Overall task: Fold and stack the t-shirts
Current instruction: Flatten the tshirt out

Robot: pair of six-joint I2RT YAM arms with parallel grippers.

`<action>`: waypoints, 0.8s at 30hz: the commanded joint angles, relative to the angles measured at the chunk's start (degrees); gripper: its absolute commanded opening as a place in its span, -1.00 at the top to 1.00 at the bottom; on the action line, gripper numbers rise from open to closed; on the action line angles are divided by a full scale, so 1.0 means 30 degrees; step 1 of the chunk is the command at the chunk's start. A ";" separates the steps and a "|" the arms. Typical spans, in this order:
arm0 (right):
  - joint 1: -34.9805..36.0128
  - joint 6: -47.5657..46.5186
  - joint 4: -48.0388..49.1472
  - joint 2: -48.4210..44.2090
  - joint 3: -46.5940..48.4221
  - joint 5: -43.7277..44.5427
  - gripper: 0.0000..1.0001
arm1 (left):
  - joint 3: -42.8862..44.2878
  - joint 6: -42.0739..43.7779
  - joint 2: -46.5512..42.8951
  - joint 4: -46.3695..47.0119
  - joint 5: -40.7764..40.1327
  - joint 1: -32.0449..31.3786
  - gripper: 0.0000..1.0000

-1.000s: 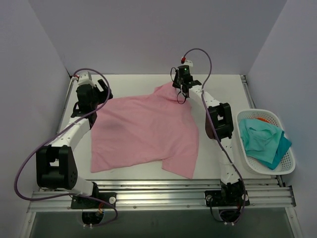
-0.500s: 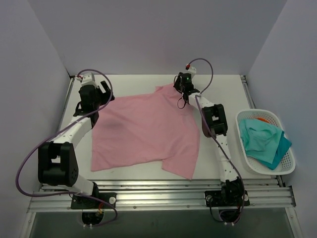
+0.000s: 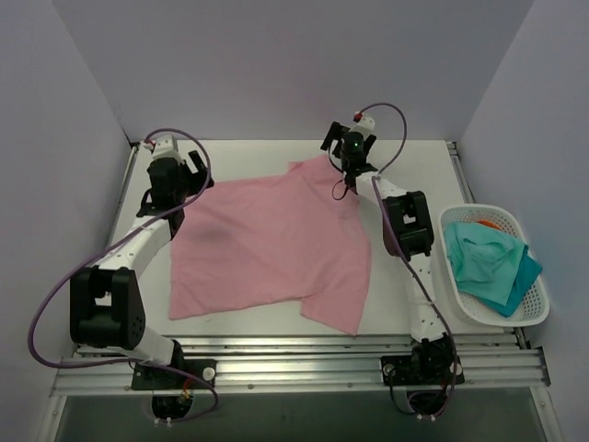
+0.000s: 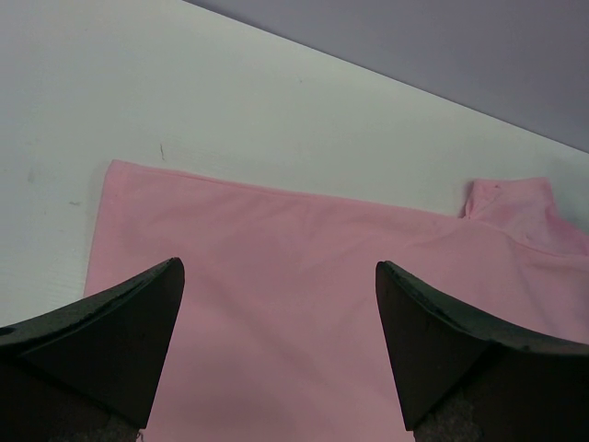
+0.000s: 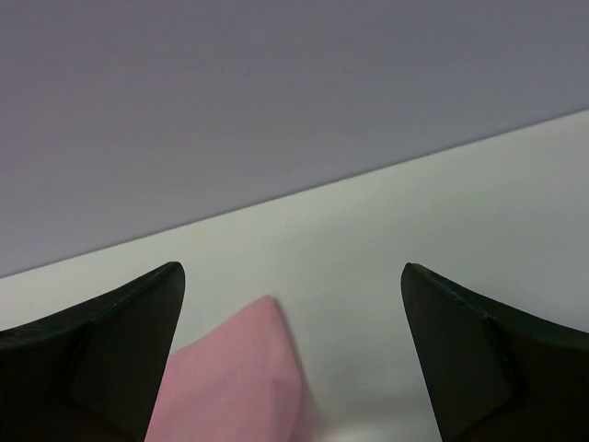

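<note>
1. Only the top view shows the whole pink t-shirt. It is spread across the white surface, unfolded and a little rumpled, with one lower flap trailing toward the near edge. Each wrist view catches only a patch of it.
2. Only the top view shows the white basket. It stands well off to the right of the right claw, beside that arm's middle. In it lie a teal cloth and a sliver of something orange.
3. The left wrist view adds detail that the overhead one lacks. Just ahead of the left claw a straight pink edge lies flat, with bare surface beyond it. Farther ahead to the right, a small fold of the cloth stands up.
4. The left claw has its jaws spread wide with nothing between them. It hangs over the shirt's far left corner, with pink cloth beneath and between its fingers. They do not touch the cloth.
5. The right wrist view shows a pointed tip of pink cloth just below that claw, nearer the finger on the left of that view. Bare surface lies ahead, then the grey back wall.
6. The right claw also has its jaws wide apart and grips nothing. The pink tip sits in the gap, clear of both fingers as far as the view shows. From above, this claw is at the shirt's far right corner.
</note>
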 commanded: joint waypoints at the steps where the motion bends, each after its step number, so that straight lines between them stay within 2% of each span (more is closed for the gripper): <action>1: 0.0119 -0.0063 0.3225 -0.6908 -0.4938 0.2479 -1.00 | 0.0841 -0.0238 -0.1306 -0.0336 -0.0271 -0.0116 -0.88; 2: 0.0148 0.0259 0.3611 -0.9532 -0.6725 0.2919 -0.99 | 0.0812 -0.0472 -0.1742 -0.0715 -0.0417 -0.0116 -0.88; 3: 0.0207 0.1132 0.3876 -1.0776 -1.0136 0.3968 -0.99 | 0.0609 -0.0938 -0.1950 -0.0806 -0.0477 -0.0203 -0.88; 5: 0.0382 0.1899 0.4200 -1.4428 -1.3348 0.4300 -0.99 | 0.0315 -0.1293 -0.2419 -0.0982 -0.0506 -0.0291 -0.88; 7: 0.0761 0.3184 0.4375 -1.6230 -1.7149 0.5000 -0.94 | 0.0051 -0.1791 -0.2363 -0.1448 -0.0623 -0.0526 -0.88; 9: 0.0968 0.3687 0.4289 -1.7846 -1.8835 0.4830 -0.93 | -0.0095 -0.2201 -0.2129 -0.1831 -0.0682 -0.0614 -0.88; 10: 0.0969 0.3893 0.4405 -1.7995 -1.9655 0.3320 -0.88 | -0.0212 -0.2261 -0.1750 -0.1658 -0.0653 -0.0730 -0.88; 12: 0.0969 0.3662 0.4086 -1.7530 -1.9635 0.2196 -0.77 | -0.0476 -0.2553 -0.1222 -0.1219 -0.0595 -0.0732 -0.88; 13: 0.0998 0.3603 0.2895 -1.6222 -1.8474 0.0857 -0.37 | -0.0216 -0.2815 0.0028 -0.0927 -0.0594 -0.0702 -0.88; 15: 0.1027 0.3456 0.2066 -1.5160 -1.7325 -0.0089 0.09 | 0.0340 -0.2847 0.1090 -0.0866 -0.0536 -0.0673 -0.88; 16: 0.1057 0.3427 0.1279 -1.4661 -1.6739 -0.0471 0.40 | 0.0691 -0.2934 0.1617 -0.0924 -0.0246 -0.0673 -0.93; 17: 0.1144 0.3368 0.0836 -1.3612 -1.5457 -0.0735 0.99 | 0.1420 -0.2964 0.2725 -0.0924 -0.0069 -0.0644 -0.97; 19: 0.1407 0.3164 -0.0044 -1.2610 -1.4278 -0.0855 1.00 | 0.2098 -0.2994 0.3757 -0.0982 0.0516 -0.0643 -0.72; 21: 0.1612 0.2871 -0.0544 -1.1350 -1.3050 -0.0914 1.00 | 0.2858 -0.3169 0.4988 -0.1187 0.0665 -0.0643 0.10; 23: 0.1643 0.2782 -0.0836 -1.0617 -1.2372 -0.0943 1.00 | 0.3067 -0.3257 0.5661 -0.1101 0.0608 -0.0614 0.57; 24: 0.1643 0.2753 -0.0925 -0.9888 -1.1759 -0.0972 1.00 | 0.3213 -0.3316 0.5840 -0.1071 0.0462 -0.0614 0.63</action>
